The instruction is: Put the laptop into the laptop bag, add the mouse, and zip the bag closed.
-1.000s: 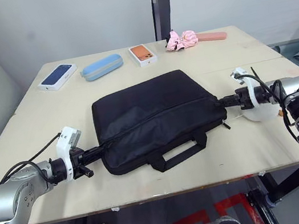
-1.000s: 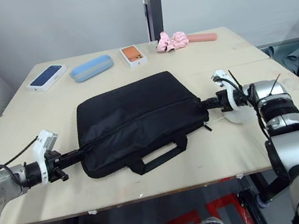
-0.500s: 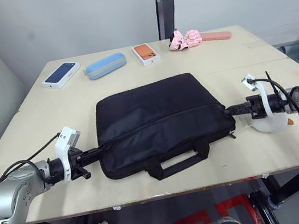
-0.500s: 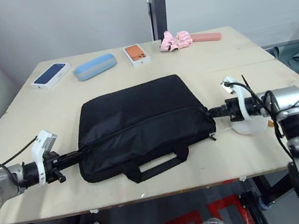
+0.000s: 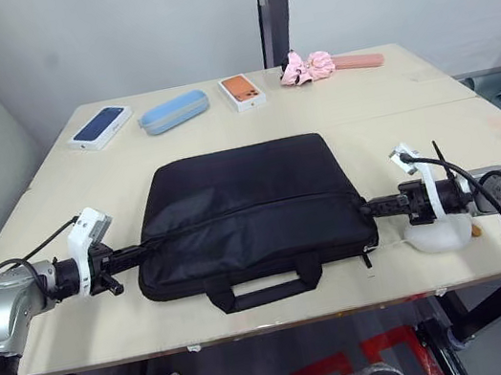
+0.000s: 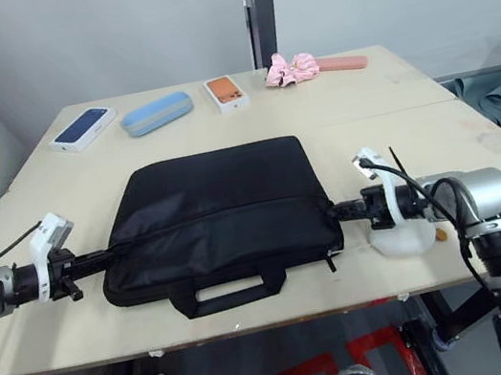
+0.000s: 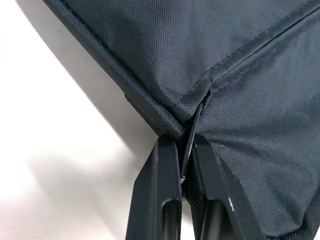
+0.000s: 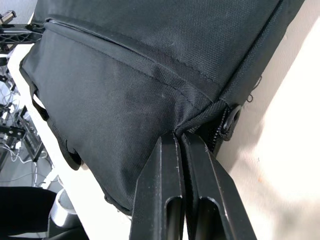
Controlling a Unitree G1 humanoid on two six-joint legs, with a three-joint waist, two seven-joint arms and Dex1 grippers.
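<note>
Pale plywood table point(image 5: 58, 197) fills my view, backed by a grey wall with a dark post behind the far edge. Along that far edge I see a blue-fronted phone box point(image 5: 100, 127), a light blue case point(image 5: 174, 112), an orange-fronted phone box point(image 5: 241, 92), a pink scrunchie point(image 5: 307, 67) and a flat pink bar point(image 5: 357, 61), all well apart from the work area. Nothing lies between them and the bag.

I see the laptop bag point(image 5: 250, 213) lying flat near the front edge, its long axis running left to right across the table, strap handle point(image 5: 263, 287) toward me. Its zip line looks drawn shut along the top face.

My left gripper point(image 7: 185, 172) is pinched tight on a thin black tab at the bag's left corner seam. My right gripper point(image 8: 181, 150) has its fingers pressed together on fabric at the bag's right corner, beside a round zipper fitting point(image 8: 231, 121). A white lump point(image 5: 438, 234) sits on the table just under my right wrist.

Compared with a second ago, the bag sits squarer to the table edge rather than angled, and lies closer to the front edge; my left gripper stays clamped at its end, and my right has closed at the other.
</note>
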